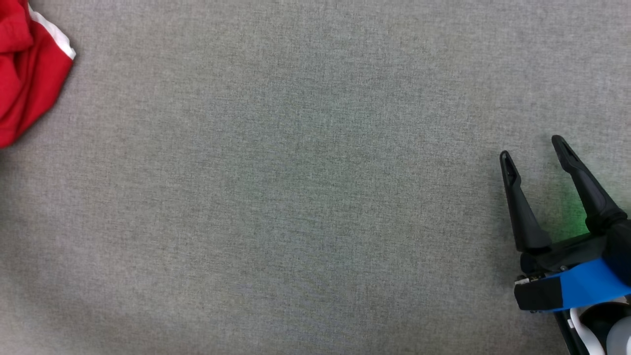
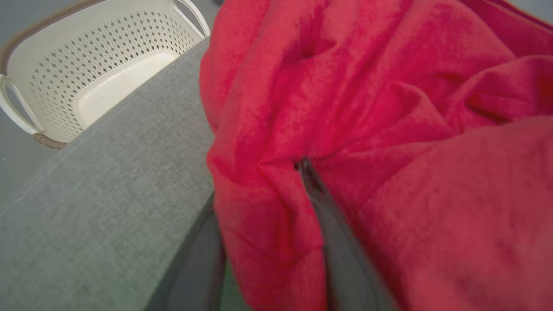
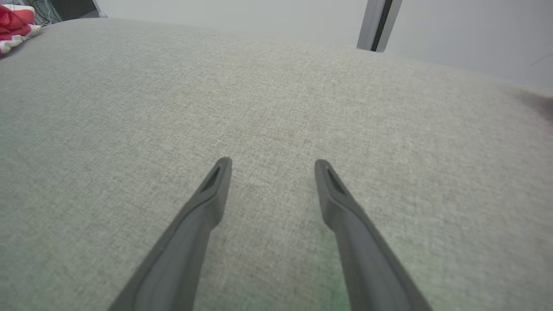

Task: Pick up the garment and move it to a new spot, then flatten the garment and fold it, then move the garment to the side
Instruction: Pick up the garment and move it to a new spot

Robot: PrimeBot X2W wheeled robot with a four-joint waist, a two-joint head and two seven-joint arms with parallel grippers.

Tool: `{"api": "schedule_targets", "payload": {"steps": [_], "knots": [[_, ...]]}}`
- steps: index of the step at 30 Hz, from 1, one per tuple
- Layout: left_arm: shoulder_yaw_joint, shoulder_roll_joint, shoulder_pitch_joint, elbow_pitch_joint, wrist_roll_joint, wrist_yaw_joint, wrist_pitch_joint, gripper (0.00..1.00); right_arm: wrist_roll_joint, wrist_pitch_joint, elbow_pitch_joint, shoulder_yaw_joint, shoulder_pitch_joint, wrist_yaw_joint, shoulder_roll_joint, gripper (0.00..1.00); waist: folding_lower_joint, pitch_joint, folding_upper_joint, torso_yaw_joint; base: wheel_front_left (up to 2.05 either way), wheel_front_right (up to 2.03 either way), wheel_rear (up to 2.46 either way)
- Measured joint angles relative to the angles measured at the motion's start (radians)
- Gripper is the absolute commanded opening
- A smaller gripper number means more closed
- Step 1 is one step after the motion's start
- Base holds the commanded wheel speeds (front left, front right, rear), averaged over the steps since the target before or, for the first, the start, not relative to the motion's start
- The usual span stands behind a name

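Garment (image 1: 24, 74): red, crumpled at the far left of the surface (image 1: 296, 197). Soft, light and limp, so it'll drape and bunch. Left claw (image 2: 259, 185) is wide, astride a fold; pinch a thick ridge there. Right claw (image 1: 532, 150) is wide, empty, well apart.

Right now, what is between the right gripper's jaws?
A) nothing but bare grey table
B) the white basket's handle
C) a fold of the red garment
A: the right gripper holds its jaws apart over bare grey table, while the red garment lies far off to the robot's left.
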Motion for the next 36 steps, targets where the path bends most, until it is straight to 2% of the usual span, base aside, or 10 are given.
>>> {"api": "schedule_targets", "payload": {"steps": [5,12,17,22,26,31,36], "knots": [[-0.037,0.016,-0.003,-0.007,0.009,-0.004,-0.042,0.0,0.007,-0.027,0.039,0.007,-0.002,0.0,0.02,1.0,0.0002,-0.05,0.0001,0.003,0.0,0.0,0.0],[-0.102,0.137,-0.014,-0.167,0.022,-0.006,-0.085,0.0,0.043,-0.09,0.152,0.052,-0.016,0.0,0.048,1.0,0.0001,-0.18,0.0001,0.017,0.0,0.0,0.0],[-0.149,0.222,-0.013,-0.304,0.034,-0.006,-0.045,0.0,0.061,-0.128,0.231,0.067,-0.026,0.0,0.059,1.0,-0.0002,-0.293,0.0,0.006,0.0,0.0,0.0],[-0.208,0.255,-0.014,-0.47,0.057,-0.006,0.043,0.0,0.09,-0.17,0.297,0.072,-0.014,0.0,0.078,1.0,-0.0001,-0.404,-0.0002,-0.023,0.0,0.0,0.0],[-0.272,0.227,-0.028,-0.614,0.058,-0.006,0.109,0.0,0.114,-0.19,0.333,0.075,0.007,0.0,0.088,1.0,-0.0002,-0.476,-0.0002,-0.06,0.0,0.0,0.0],[-0.364,0.154,-0.027,-0.788,0.053,0.005,0.179,0.0,0.129,-0.198,0.345,0.072,0.022,0.0,0.093,1.0,0.0,-0.534,-0.0002,-0.122,0.0,0.0,0.0],[-0.465,0.061,-0.016,-0.871,0.033,0.004,0.204,0.0,0.129,-0.193,0.337,0.068,0.025,0.0,0.095,1.0,0.0001,-0.546,-0.0002,-0.194,0.0,0.0,0.0]]}}
